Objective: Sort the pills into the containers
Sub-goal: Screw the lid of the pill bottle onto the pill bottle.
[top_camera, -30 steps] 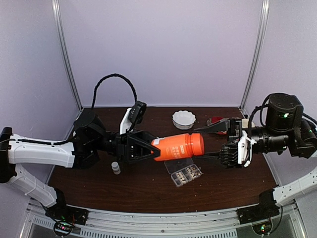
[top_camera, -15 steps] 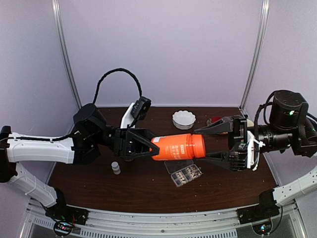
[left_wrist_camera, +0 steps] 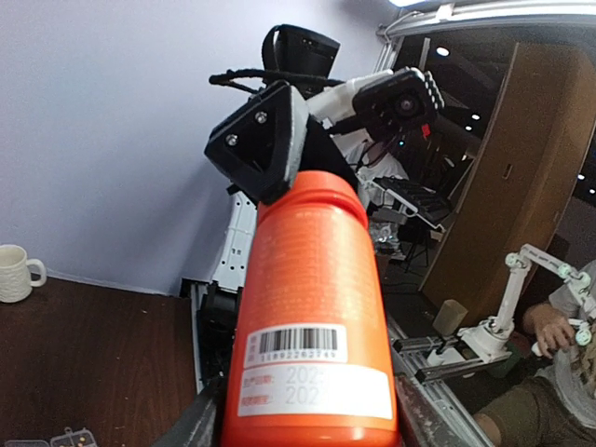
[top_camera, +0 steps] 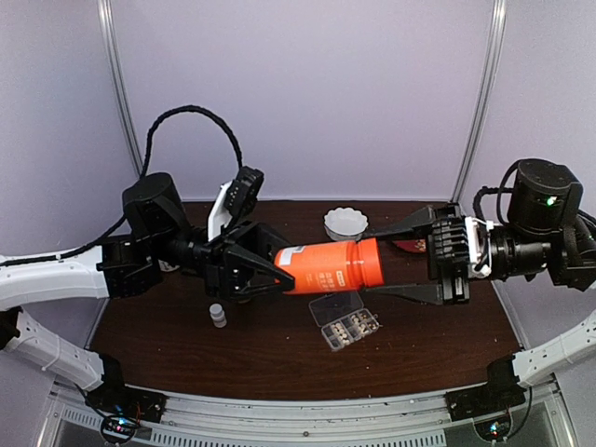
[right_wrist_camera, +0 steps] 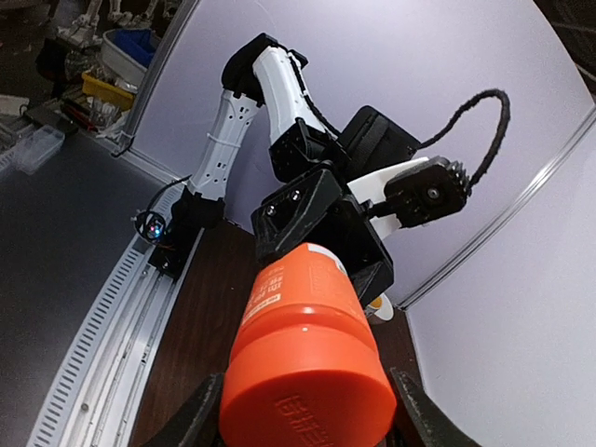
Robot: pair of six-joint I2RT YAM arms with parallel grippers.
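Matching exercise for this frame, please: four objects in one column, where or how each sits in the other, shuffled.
1. orange plastic bottle
2. white fluted bowl
3. small white vial
4. flat clear plastic pill box

A. standing upright on the left half of the dark wooden table
B. lid open, near the table's middle
C. towards the table's back edge
D. lifted off the table, lying sideways

Pairs: 1-D, 2-C, 3-A, 4-B

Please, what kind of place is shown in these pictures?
Most likely a robotics lab. A dark table is enclosed by pale panels on metal posts. Outside the enclosure the wrist views show another small white arm and cluttered bins.
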